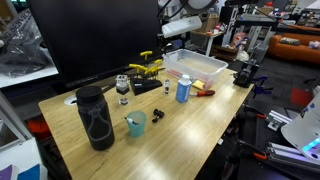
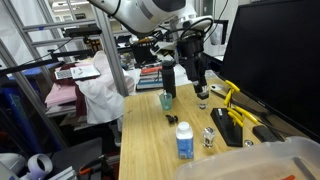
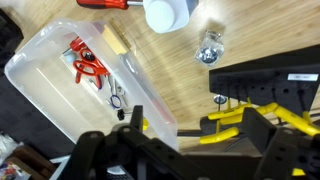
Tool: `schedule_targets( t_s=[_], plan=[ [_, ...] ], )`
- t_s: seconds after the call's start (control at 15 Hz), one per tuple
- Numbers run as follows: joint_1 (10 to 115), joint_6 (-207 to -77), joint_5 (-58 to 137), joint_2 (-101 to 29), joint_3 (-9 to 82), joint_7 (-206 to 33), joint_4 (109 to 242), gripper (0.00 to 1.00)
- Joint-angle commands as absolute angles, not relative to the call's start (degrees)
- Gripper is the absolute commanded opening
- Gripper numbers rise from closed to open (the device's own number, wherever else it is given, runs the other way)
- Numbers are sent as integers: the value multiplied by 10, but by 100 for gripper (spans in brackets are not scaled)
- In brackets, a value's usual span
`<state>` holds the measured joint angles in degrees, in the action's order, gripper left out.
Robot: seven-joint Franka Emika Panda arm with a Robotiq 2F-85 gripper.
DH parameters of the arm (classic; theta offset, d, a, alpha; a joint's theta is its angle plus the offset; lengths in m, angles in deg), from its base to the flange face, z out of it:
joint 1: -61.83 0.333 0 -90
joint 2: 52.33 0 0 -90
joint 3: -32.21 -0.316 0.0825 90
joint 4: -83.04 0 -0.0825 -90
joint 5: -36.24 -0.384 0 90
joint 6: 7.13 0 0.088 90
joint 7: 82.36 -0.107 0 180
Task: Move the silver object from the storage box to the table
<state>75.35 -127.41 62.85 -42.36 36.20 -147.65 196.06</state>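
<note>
In an exterior view, raised off a near corner, looking slantwise down the length of the table (image 1: 190,125) toward the storage box (image 1: 195,65) at the far end; fairly distant. In an exterior view, set low just behind the storage box rim (image 2: 255,160) (blurred by closeness), facing back the opposite way along the table (image 2: 150,140). In the wrist view, close and aimed steeply down over the storage box (image 3: 60,60). Shared by all three: storage box, blue-labelled bottle (image 1: 183,90), and the table around them.
</note>
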Motion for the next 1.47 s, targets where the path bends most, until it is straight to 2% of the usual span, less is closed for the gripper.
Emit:
schedule_targets(
  t_s=[0.0, 0.67, 1.4],
  plan=[
    [711, -1290, 601, -425, 354, -1541, 1957, 100],
    [697, -1278, 606, -413, 349, -1560, 1949, 100],
    [677, -1327, 589, -278, 407, -1845, 1822, 100]
  ],
)
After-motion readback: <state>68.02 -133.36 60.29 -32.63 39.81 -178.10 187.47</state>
